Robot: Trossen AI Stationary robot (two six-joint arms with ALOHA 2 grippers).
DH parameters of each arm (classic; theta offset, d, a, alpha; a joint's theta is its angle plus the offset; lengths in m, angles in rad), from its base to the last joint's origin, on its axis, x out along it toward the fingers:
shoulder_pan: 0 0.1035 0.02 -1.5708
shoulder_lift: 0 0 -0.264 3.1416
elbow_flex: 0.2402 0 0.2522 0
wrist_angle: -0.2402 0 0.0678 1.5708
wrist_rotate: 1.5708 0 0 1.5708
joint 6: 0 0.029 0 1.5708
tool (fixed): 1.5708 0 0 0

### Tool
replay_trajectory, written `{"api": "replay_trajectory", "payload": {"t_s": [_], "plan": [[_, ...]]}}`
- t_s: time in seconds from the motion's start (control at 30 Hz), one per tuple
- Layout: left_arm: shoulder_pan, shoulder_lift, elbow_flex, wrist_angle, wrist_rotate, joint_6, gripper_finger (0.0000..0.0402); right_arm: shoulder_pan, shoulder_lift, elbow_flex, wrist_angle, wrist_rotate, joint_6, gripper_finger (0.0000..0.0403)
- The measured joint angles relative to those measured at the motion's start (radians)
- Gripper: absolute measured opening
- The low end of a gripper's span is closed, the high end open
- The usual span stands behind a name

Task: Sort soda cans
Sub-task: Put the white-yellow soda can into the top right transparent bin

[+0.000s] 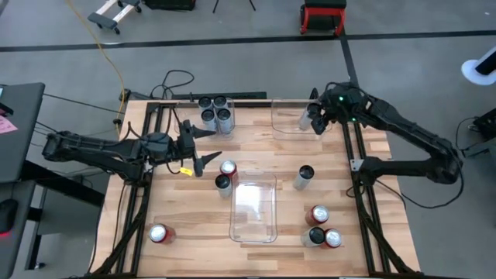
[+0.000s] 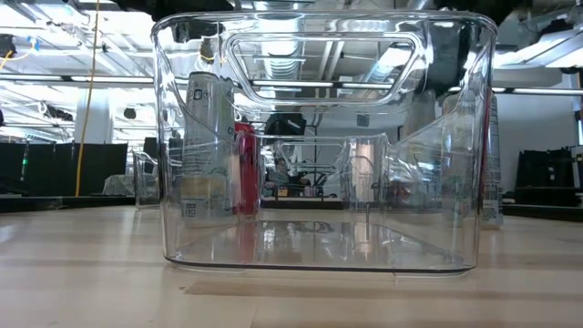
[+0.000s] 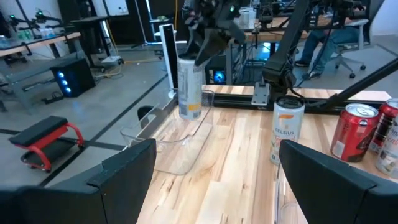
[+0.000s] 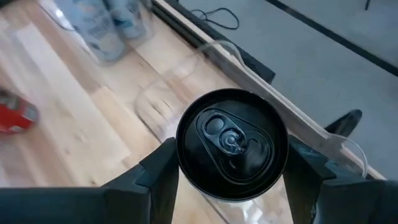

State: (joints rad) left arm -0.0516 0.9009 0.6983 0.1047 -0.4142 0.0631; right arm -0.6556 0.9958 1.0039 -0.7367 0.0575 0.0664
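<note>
1. One silver-grey can [image 4: 231, 144] sat clamped between the two fingers of the right gripper [image 1: 315, 116], its dark top showing from above in the right wrist view; the fingers pressed on opposite sides of the body just under the rim, about half spread.
2. That can hung over the clear bin at the table's far right [image 1: 288, 116]. Whether its base already touched the bin floor I could not tell.
3. Handling judgement: a can of this kind looked rigid but thin-walled, smooth and likely slippery. If empty it would be light and easy to dent or tip, so a moderate squeeze on the upper wall suits it best.
4. The right arm [image 1: 411, 136] reached in from the right edge, its wrist turned down over the bin.
5. The left gripper [image 1: 203, 146] hovered over the left half of the table, its fingers wide apart and holding nothing, pointing toward the middle.
6. Just beyond it stood a red can [image 1: 229, 168] and a dark can [image 1: 223, 183], touching or nearly so, beside the empty clear bin in the middle [image 1: 253, 209].
7. Four grey cans [image 1: 215, 111] were grouped at the far edge; other cans stood scattered on the near side.
</note>
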Motion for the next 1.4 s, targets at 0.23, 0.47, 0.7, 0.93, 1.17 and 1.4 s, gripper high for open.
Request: {"api": "replay_trajectory", "payload": {"t_s": [0.23, 0.47, 0.7, 0.93, 1.17, 1.4], "plan": [[0.0, 0.0, 0.0, 0.0, -0.013, 0.0, 0.0335, -0.085, 0.049, -0.067, 0.039, -0.005, -0.049, 0.022], [0.0, 0.0, 0.0, -0.001, -0.015, -0.017, 0.0335, -0.191, 0.135, -0.091, 0.17, -0.009, -0.096, 0.022], [0.0, 0.0, 0.0, -0.043, -0.017, -0.016, 0.0335, -0.34, 0.218, -0.091, 0.259, -0.112, -0.102, 0.022], [0.0, 0.0, -0.001, -0.066, -0.02, -0.038, 0.0335, -0.418, 0.296, -0.085, 0.28, -0.169, -0.075, 0.022], [0.0, 0.0, -0.001, -0.073, -0.022, -0.049, 0.0335, -0.411, 0.284, -0.089, 0.271, -0.167, -0.098, 0.0247], [0.0, 0.0, -0.001, -0.088, -0.022, -0.075, 0.0335, -0.401, 0.214, -0.093, 0.246, -0.161, -0.111, 0.0319]]}}
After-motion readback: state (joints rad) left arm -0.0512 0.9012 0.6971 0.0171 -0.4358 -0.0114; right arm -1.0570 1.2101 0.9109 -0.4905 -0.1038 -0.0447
